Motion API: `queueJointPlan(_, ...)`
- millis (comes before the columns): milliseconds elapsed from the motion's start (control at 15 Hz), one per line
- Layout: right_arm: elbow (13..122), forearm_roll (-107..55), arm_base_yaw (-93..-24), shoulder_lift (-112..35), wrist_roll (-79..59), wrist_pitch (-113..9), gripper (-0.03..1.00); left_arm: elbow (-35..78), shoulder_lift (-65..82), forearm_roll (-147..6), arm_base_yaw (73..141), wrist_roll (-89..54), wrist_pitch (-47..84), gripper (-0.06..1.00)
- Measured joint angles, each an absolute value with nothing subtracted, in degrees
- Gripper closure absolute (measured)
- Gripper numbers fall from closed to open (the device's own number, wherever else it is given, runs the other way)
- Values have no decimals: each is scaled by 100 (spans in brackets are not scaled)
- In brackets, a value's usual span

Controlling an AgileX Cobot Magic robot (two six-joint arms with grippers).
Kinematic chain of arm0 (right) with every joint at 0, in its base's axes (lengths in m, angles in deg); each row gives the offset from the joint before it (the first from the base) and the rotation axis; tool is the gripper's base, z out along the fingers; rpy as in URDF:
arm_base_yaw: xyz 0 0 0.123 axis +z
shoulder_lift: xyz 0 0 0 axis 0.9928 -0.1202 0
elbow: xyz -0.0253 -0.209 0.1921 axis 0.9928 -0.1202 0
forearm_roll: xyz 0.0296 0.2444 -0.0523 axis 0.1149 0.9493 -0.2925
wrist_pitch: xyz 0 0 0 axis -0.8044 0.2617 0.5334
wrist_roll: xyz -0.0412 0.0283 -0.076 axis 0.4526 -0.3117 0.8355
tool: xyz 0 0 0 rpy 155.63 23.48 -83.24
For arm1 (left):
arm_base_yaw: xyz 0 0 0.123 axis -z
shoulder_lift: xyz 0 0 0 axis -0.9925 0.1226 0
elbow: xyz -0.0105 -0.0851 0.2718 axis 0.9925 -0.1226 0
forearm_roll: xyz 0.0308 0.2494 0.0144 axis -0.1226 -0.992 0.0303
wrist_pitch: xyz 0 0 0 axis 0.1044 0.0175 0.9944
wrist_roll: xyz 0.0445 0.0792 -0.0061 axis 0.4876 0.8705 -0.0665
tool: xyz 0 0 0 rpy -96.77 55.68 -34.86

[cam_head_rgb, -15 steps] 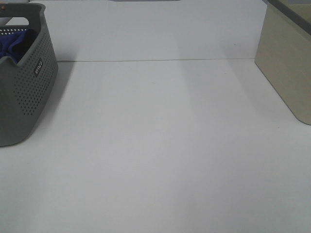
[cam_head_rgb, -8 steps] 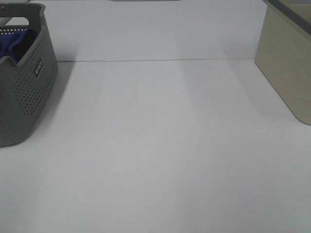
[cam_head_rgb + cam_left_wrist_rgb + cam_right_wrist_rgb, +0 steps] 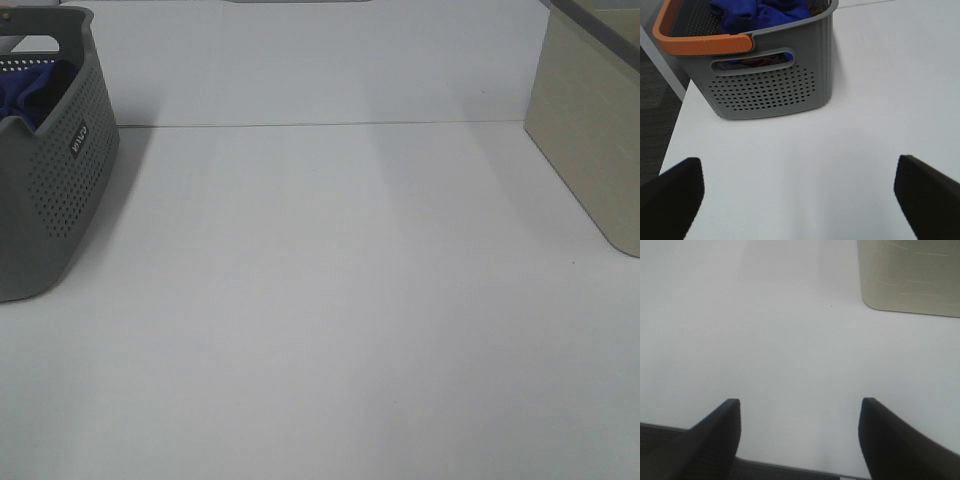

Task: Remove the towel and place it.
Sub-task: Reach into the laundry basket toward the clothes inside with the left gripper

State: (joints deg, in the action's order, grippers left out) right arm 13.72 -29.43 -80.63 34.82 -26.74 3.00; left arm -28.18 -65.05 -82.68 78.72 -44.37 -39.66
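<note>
- Left wrist view: the left gripper [image 3: 797, 172] has its two dark fingers [image 3: 675, 195] spread wide, with only bare white table [image 3: 865, 75] between them. Nothing is held.
- Just beyond those fingertips stands the grey basket [image 3: 770, 85], apart from them, its perforated wall and a slot handle facing the camera.
- An orange handle [image 3: 700, 42] runs along the basket's near rim on one side.
- The towel [image 3: 760, 12] lies bunched inside the basket, royal blue, its folds rising about level with the rim. Neither gripper touches it.
- Beside the basket the table edge drops to a dark floor [image 3: 655, 100].
- Right wrist view: the right gripper [image 3: 800, 405] has its fingers [image 3: 715, 435] set apart, moderately wide, and nothing is between them but the white tabletop.
- Farther out from it, well apart from the fingertips, sits a beige box [image 3: 910, 275] with a rounded corner.
- Exterior high view: neither arm shows. The basket is at the far left edge with a little blue visible inside, the beige box is at the far right, and a thin seam [image 3: 330, 124] crosses the table between them.
</note>
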Motion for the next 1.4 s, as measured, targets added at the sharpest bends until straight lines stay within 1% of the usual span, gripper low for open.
queueJointPlan(1400,1372,-2943,-8063,3482,-2674,300,30,-2818,-6505,-8280,7872,-4362,-3966,-2)
